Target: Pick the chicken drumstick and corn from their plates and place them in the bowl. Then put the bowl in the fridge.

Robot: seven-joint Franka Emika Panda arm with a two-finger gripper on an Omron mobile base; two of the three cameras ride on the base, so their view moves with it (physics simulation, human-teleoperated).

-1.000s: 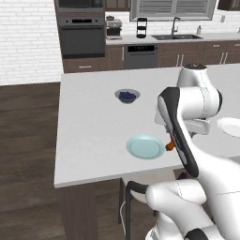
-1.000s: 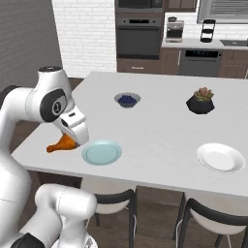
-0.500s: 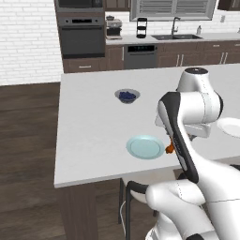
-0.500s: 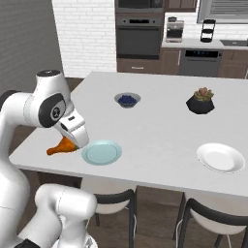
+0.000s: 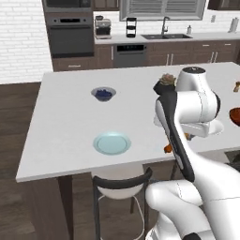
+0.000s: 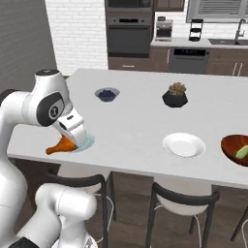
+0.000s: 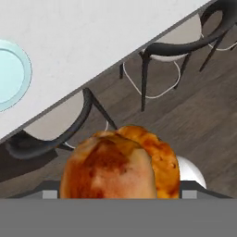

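Orange-brown and glossy, the cooked chicken drumstick (image 6: 60, 144) is hanging in the white arm's 2-finger gripper (image 6: 73, 137), whose jaws are clamping wide around its fat end, bone end pointing outward. It is being carried just off the near edge of the pale grey island counter (image 6: 140, 126), above the floor and the dark stools (image 7: 162, 51), presumably to swing it across. The round light blue plate (image 5: 111, 143) is sitting bare nearby. Well apart, the shallow reddish-brown bowl (image 6: 236, 149) is already cradling the green corn cob (image 6: 241, 153), beside the white plate (image 6: 183, 145).
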